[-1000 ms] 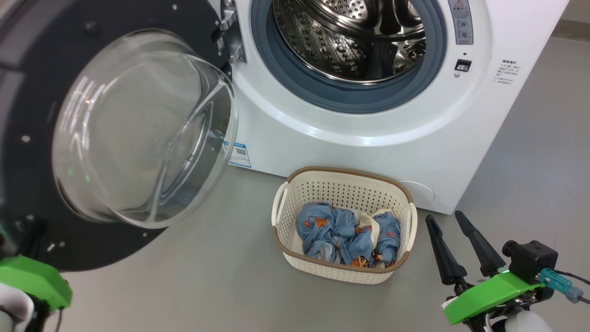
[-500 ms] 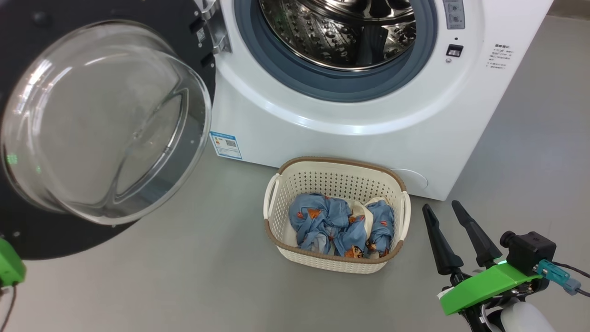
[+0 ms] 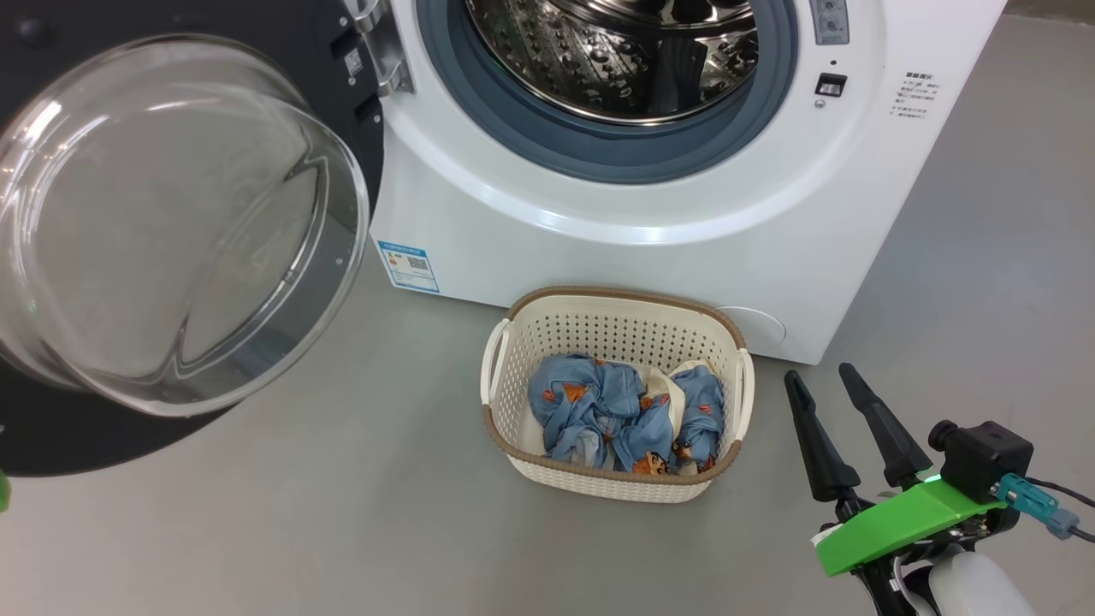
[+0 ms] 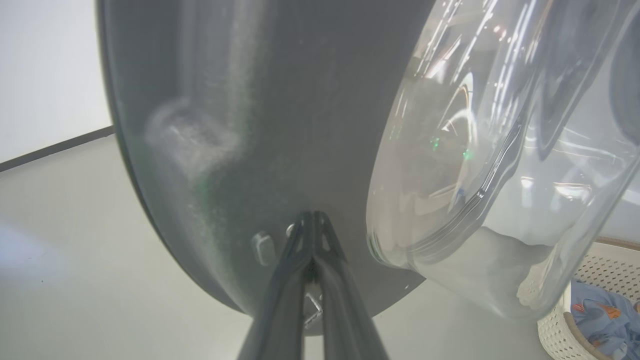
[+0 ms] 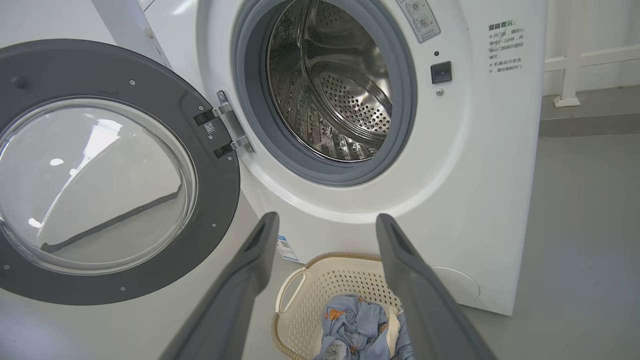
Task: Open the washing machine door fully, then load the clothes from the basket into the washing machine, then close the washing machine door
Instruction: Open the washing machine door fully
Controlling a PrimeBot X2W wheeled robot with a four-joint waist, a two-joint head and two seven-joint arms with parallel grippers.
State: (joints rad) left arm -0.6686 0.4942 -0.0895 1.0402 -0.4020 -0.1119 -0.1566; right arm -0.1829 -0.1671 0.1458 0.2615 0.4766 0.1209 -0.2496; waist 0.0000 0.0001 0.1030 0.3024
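Washing machine door (image 3: 171, 222) wide open, clothes (image 3: 616, 415) in basket (image 3: 618, 335).

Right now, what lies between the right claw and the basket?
Bare grey floor. In the head view the open right claw stands to the right of the basket, apart from it, with nothing in the gap.

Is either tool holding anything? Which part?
Nothing is held. The left tool is shut, tips at the dark inner face of the washing machine door, not gripping it. The right tool is open and empty.
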